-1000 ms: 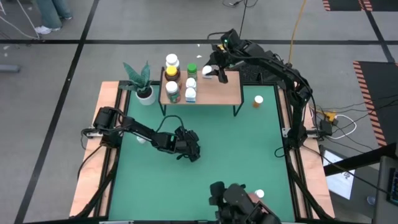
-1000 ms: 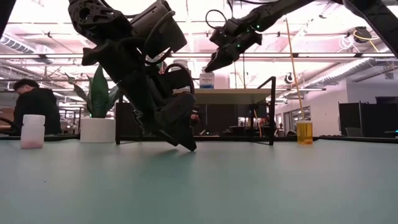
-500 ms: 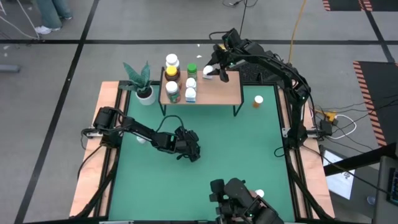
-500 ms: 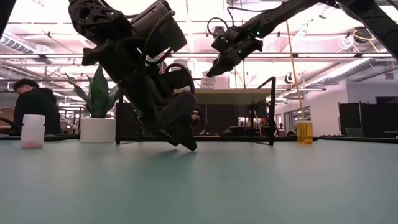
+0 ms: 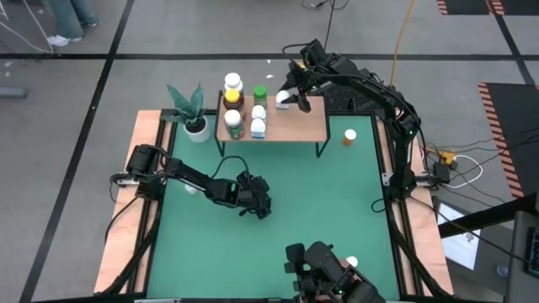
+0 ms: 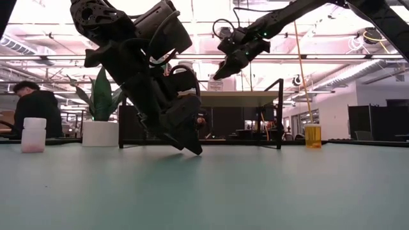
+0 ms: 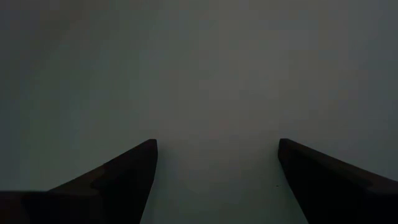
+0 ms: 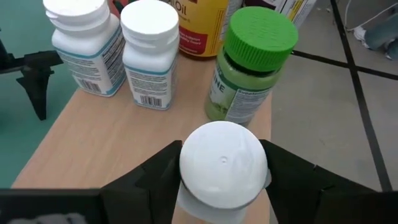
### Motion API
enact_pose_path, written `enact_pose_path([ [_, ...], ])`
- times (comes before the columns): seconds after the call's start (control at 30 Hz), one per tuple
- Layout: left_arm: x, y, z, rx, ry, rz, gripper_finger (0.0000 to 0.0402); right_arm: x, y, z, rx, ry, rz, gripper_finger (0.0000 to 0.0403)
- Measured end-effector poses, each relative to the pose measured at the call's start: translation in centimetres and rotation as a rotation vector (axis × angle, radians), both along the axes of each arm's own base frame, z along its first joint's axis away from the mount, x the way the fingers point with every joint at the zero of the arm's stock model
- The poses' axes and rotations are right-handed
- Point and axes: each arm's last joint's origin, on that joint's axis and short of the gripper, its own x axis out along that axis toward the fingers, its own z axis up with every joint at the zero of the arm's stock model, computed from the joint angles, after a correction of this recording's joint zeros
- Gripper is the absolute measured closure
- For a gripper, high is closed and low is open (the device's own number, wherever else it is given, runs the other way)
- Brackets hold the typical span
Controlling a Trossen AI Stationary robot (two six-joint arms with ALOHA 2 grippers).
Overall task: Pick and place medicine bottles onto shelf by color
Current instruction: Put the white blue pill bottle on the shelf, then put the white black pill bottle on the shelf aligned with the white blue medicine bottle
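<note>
The shelf (image 5: pixel 290 126) stands at the table's far middle with several bottles on its left half: amber ones (image 5: pixel 232 93), white ones (image 5: pixel 233 123) and a green-capped one (image 8: pixel 249 62). My right gripper (image 5: pixel 292 98) is over the shelf's far middle, shut on a white-capped bottle (image 8: pixel 224 163). My left gripper (image 5: pixel 257 200) is open and empty, its tips low at the table's middle (image 7: pixel 217 162). An orange bottle (image 5: pixel 349 136) stands on the table right of the shelf. A pale pink bottle (image 6: pixel 33 134) stands on the table at the left. My right gripper pinches the bottle between its two fingers (image 8: pixel 155 177) at its top, on the sides of the white cap (image 8: pixel 186 168). The fingers come from above, slanting down from the table's far right. The bottle is upright, its base at or just above the shelf board (image 6: pixel 215 89); I cannot tell which.
A white pot with a green plant (image 5: pixel 194 114) stands left of the shelf. Another white-capped bottle (image 5: pixel 352 263) shows at the table's near edge. The shelf's right half (image 5: pixel 307 126) is bare wood. A person (image 6: pixel 35 108) sits in the room behind.
My right gripper has gone down a little toward the shelf board with the white-capped bottle, which stays upright in the hold.
</note>
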Motion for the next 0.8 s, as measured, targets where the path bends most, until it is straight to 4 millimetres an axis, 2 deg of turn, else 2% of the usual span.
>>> enact_pose_path([
  [0.2, 0.0, 0.0, 0.0, -0.001, -0.001, 0.001, 0.0066, 0.2, 0.0, 0.2, -0.013, -0.017, -0.001, 0.0154],
  [0.33, 0.0, 0.0, 0.0, -0.001, -0.001, 0.001, 0.0066, 0.5, 0.1, 0.4, -0.029, -0.033, 0.002, 0.0138],
  [0.6, 0.0, 0.0, 0.0, -0.001, 0.001, 0.001, 0.0066, -0.3, 1.4, 3.4, -0.079, -0.051, -0.077, 0.0136],
  [0.73, -0.1, 0.0, 0.0, -0.003, 0.013, 0.005, 0.0066, -1.6, 2.9, 5.1, 0.036, -0.016, -0.163, 0.0141],
  [0.8, -0.2, 0.0, -0.1, -0.008, 0.022, 0.012, 0.0066, -2.1, 3.6, 4.8, 0.114, 0.068, -0.235, 0.0147],
])
